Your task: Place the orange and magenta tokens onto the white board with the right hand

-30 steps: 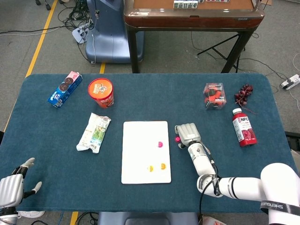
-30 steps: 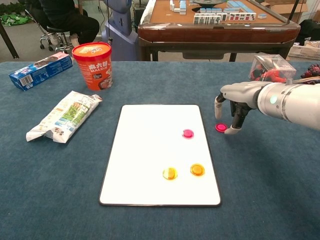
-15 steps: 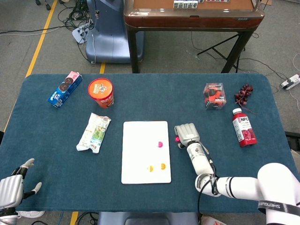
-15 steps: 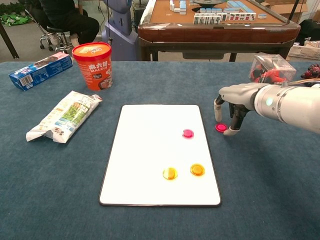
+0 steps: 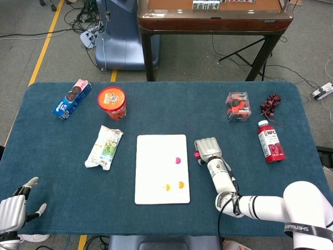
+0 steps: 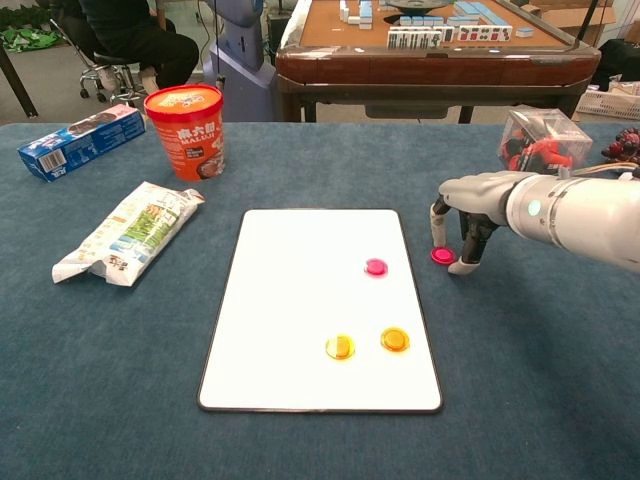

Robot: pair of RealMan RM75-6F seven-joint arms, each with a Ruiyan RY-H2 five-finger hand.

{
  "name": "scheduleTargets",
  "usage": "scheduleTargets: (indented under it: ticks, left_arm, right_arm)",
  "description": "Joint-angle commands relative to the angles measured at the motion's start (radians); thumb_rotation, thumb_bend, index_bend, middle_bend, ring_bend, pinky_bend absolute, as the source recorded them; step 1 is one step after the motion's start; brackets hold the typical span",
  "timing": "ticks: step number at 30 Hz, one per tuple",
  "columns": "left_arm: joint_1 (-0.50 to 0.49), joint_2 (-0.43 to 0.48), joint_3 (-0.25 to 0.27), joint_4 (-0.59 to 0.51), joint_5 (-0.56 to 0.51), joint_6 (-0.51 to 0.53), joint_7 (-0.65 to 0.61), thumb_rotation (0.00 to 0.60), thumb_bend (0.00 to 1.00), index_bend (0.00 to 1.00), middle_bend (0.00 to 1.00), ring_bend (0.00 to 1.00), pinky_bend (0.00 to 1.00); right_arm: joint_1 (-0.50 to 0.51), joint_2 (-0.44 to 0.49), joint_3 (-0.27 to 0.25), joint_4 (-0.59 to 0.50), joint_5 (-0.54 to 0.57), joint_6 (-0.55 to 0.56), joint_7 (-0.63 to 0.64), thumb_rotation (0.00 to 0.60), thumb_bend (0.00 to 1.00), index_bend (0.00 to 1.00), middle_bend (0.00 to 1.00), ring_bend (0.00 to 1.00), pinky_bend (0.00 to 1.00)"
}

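we see the right hand (image 6: 468, 218) hovering over a magenta token (image 6: 442, 255) that lies on the blue desk (image 6: 560, 360) just off the right edge of the white board (image 6: 300, 330), fingers (image 6: 437, 226) curled down and set either side of the token; can't tell if they're touching it or actually pinching it. from the head view most of that token (image 5: 196, 154) shows at the same hand's left edge. on the board already: another magenta token (image 6: 376, 267) near the right edge, and two orange tokens (image 6: 340, 347) side by side lower down, apart from each other. the left hand (image 5: 14, 207) sits at the near-left corner of the desk w/ fingers spread, holding nothing. also on the desk: red cup (image 6: 185, 130), blue box (image 6: 80, 140), snack bag (image 6: 130, 232) on the left; clear box (image 6: 540, 135), juice bottle (image 5: 270, 141) and grapes (image 5: 270, 105) on the right
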Motion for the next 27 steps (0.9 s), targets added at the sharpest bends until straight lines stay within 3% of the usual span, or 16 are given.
scheduleTargets:
  ticks: [1, 16, 27]
  left_arm:
    - [0.0, -0.001, 0.0, 0.001, 0.0, 0.0, 0.001, 0.6, 0.24, 0.2, 0.3, 0.3, 0.65]
    - [0.002, -0.004, 0.001, 0.002, 0.001, -0.001, 0.001, 0.6, 0.24, 0.2, 0.3, 0.3, 0.65]
    - [-0.001, -0.003, -0.003, -0.003, 0.003, -0.001, 0.006, 0.6, 0.24, 0.2, 0.3, 0.31, 0.65]
  right_arm:
    - [-0.002, -0.002, -0.001, 0.002, -0.006, -0.001, 0.003, 0.6, 0.23, 0.42, 1.0, 1.0, 1.0]
    - [-0.02, -0.01, 0.003, 0.007, -0.052, 0.011, 0.026, 0.6, 0.26, 0.5, 1.0, 1.0, 1.0]
    - [-0.031, 0.07, 0.038, -0.103, -0.111, 0.054, 0.051, 0.6, 0.26, 0.51, 1.0, 1.0, 1.0]
